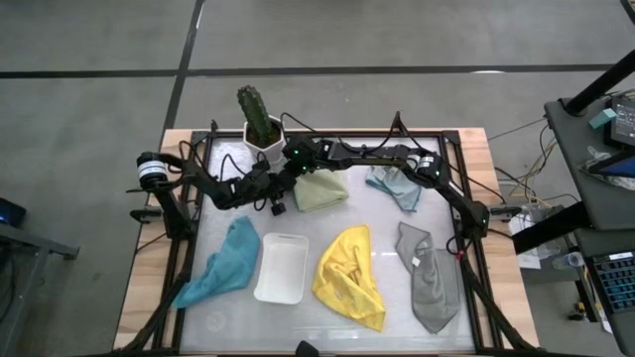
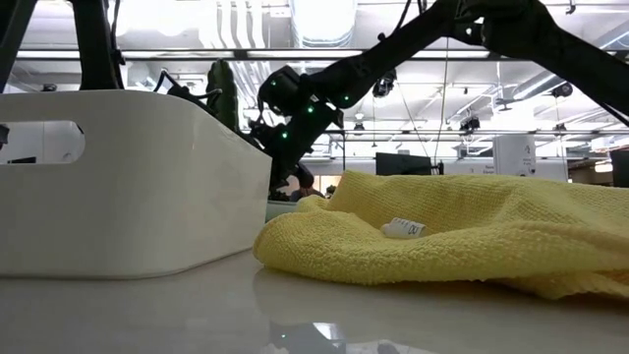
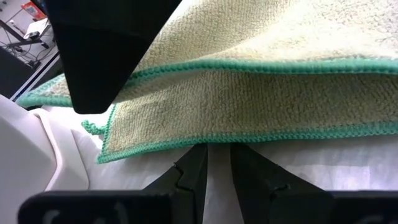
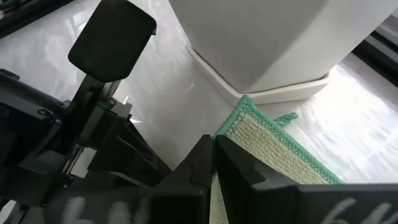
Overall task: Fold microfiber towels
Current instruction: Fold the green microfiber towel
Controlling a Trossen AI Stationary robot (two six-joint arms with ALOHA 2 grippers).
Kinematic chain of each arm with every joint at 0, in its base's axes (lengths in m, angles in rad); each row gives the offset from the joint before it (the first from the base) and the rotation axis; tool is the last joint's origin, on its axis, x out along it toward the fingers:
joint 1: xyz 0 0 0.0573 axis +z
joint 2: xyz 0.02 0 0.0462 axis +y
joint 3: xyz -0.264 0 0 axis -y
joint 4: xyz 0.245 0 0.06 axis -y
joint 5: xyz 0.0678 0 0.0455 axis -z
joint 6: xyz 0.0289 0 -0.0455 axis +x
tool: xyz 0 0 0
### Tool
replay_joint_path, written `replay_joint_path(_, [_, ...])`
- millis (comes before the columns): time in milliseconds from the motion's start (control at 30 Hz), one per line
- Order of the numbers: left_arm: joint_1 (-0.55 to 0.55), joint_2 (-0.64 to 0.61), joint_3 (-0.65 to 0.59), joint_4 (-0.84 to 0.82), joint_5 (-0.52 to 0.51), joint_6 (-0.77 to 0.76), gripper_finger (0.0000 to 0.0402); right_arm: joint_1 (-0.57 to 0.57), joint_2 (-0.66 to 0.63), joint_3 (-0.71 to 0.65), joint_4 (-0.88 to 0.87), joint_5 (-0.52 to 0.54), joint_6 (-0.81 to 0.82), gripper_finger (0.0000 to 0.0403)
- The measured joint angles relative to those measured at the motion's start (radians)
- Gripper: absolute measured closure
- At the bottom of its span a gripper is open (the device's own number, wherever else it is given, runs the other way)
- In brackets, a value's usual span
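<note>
Pictured mid-fold at the table's far side: pale green towel (image 1: 320,190) doubled over itself just beside the white cactus pot (image 1: 265,139), one corner clamped in the right gripper (image 4: 213,163). At the towel's edge, left gripper (image 3: 217,163) with fingers narrowly apart. Scattered nearer the front: teal towel (image 1: 227,261), white tray (image 1: 282,268), yellow towel (image 1: 349,278), grey towel (image 1: 429,280); light blue towel (image 1: 395,184) farther back.

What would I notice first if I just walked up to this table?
Both grippers meet over the green towel at the back, by a potted cactus. The right gripper pinches its corner. In front lie a bright yellow towel and a white tray.
</note>
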Motion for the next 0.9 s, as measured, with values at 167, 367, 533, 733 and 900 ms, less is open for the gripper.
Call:
replay_joint_path(167, [0.000,0.000,0.000,0.000,0.000,0.002,0.0343,0.000,0.001,0.000,-0.002,-0.004,0.001,0.0381])
replay_joint_path(367, [0.000,0.000,0.000,0.001,0.000,0.001,0.0343,-0.001,0.002,0.000,-0.003,-0.004,0.002,0.0322])
replay_joint_path(533, [0.000,0.000,0.000,0.001,-0.001,0.001,0.0343,-0.004,0.001,0.000,-0.004,-0.004,-0.005,0.0266])
replay_joint_path(733, [-0.001,0.000,0.000,0.002,-0.001,0.003,0.0343,-0.006,-0.024,0.000,-0.019,0.010,-0.039,0.0228])
replay_joint_path(900, [-0.001,0.000,0.003,0.004,-0.001,0.001,0.0343,-0.007,-0.041,-0.004,-0.056,0.016,-0.071,0.0219])
